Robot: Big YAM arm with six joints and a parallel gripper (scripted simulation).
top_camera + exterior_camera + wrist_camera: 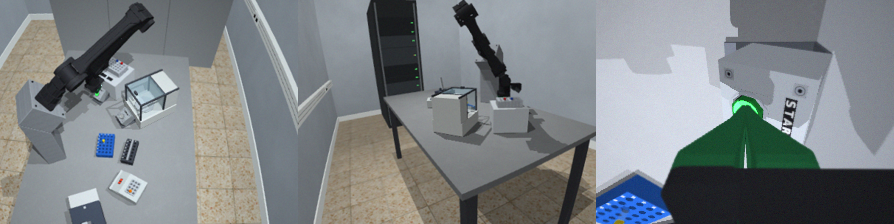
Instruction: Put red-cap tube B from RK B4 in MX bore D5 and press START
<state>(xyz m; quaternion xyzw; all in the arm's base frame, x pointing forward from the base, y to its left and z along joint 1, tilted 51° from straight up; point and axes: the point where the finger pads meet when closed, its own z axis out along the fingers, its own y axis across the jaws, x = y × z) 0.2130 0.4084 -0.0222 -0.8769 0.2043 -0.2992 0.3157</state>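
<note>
The mixer MX (pixel 117 71) is a white box with a grey tube block on top. A red-capped tube (pixel 122 63) and a blue-capped tube (pixel 117 61) stand in that block; both also show in the exterior view, the red-capped tube (pixel 510 99) to the left of the blue-capped one (pixel 504 99). I cannot read which bore each is in. My gripper (pixel 97 93) is shut and empty. In the wrist view its green fingertips (pixel 746 114) touch the round green START key (pixel 747 103) on the mixer's sloping front. I cannot make out the lamps on the mixer's top.
The glass-walled balance (pixel 151 97) stands right of the mixer. The blue rack RK (pixel 105 144) holds a yellow-capped tube (pixel 103 140). Beside it are the black magnet block (pixel 130 151), the white dry block (pixel 127 186) and the spectrophotometer (pixel 86 208).
</note>
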